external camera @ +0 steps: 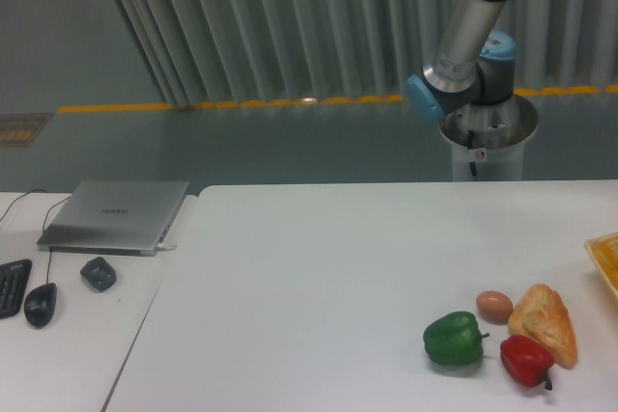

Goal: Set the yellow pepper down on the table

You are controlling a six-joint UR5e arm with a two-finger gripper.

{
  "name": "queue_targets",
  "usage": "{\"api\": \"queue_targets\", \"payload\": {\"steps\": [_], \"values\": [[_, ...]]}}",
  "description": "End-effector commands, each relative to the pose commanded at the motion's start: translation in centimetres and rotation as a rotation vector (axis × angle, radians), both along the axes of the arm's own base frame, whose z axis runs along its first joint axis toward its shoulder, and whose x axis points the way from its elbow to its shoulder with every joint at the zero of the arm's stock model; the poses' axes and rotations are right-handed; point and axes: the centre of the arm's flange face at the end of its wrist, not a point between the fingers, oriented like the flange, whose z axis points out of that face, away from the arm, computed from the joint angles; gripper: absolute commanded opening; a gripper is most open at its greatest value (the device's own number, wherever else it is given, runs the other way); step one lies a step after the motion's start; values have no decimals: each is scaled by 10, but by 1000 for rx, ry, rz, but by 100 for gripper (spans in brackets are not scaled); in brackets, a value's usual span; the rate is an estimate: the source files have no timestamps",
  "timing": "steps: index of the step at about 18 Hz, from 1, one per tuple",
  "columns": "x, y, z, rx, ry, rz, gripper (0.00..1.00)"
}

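Far left: a separate white desk (68, 335) carries a closed grey laptop (114, 216), a black mouse (40, 304), a small dark object (98, 273) beside it, and the corner of a black keyboard (12, 287) cut by the frame edge. A narrow gap divides this desk from the table (319, 277).

The table's rounded back-left corner sits just right of the laptop; its left edge runs diagonally down toward the bottom of the frame, its back edge runs level to the right border. The left and middle of its white top are bare.

Lower right, a tight cluster: green pepper (454, 340), stem toward the right; a brown egg (493, 306) just behind it; a red pepper (526, 361), stem pointing down-right; a bread roll (546, 322) touching the red pepper, long axis running from upper left to lower right. At the right border, the corner of a yellow tray (605, 258) juts in.

The yellow pepper is not visible anywhere in this view, so its position, heading and long axis cannot be recorded.

Arm (473, 45): only the base pedestal behind the table's back edge, blue-capped joints and one grey link rising up and right out of the top of the frame. The gripper lies outside the view; finger state not observable.
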Motion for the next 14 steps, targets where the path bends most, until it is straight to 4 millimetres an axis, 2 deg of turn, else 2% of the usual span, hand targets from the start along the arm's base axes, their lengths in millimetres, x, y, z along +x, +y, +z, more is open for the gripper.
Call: {"api": "queue_targets", "payload": {"steps": [2, 4, 8, 11, 14], "values": [[-1, 3, 8, 2, 2, 11, 29], [0, 11, 27, 4, -18, 47, 29], [12, 44, 70, 78, -80, 110, 29], [28, 57, 85, 105, -96, 122, 29], [45, 71, 91, 157, -152, 160, 29]]}}
